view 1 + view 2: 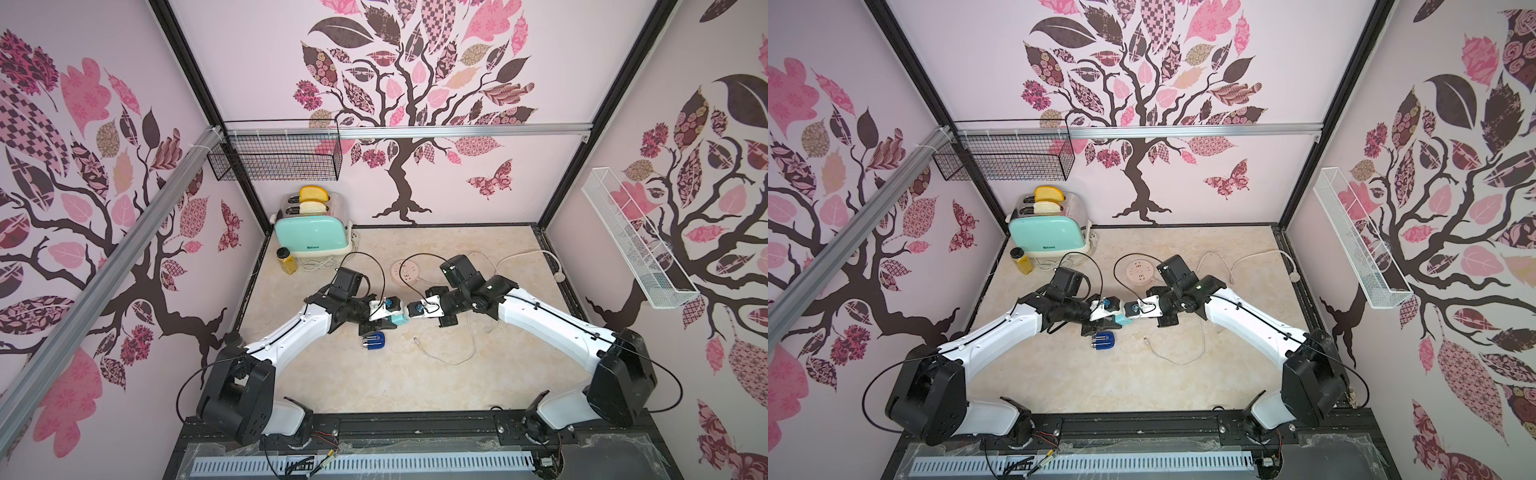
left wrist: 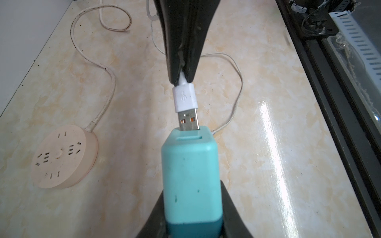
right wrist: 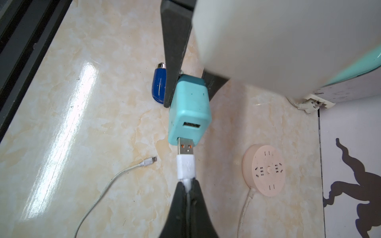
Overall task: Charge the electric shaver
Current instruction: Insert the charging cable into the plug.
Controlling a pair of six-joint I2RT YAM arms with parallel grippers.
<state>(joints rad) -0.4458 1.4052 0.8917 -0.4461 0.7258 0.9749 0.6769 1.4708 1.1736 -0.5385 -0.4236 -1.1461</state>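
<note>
The electric shaver (image 1: 376,341) (image 1: 1105,341) (image 3: 159,86), dark blue with a silver head, lies on the table just in front of my left gripper (image 1: 388,320) (image 2: 191,185). That gripper is shut on a teal plug adapter (image 2: 190,175) (image 3: 189,109) held above the table. My right gripper (image 1: 411,313) (image 3: 187,183) is shut on a white USB cable just behind its plug (image 2: 185,99) (image 3: 186,167). The plug's metal tip meets the adapter's face next to an empty port, and most of the metal still shows. The cable's small end (image 3: 148,161) lies loose on the table.
A round pale-pink power strip (image 1: 405,272) (image 1: 1139,273) (image 2: 64,156) (image 3: 265,170) lies behind the grippers, its cord trailing to the right. A teal toaster (image 1: 309,235) and a yellow bottle (image 1: 287,261) stand at the back left. Wire baskets hang on the walls.
</note>
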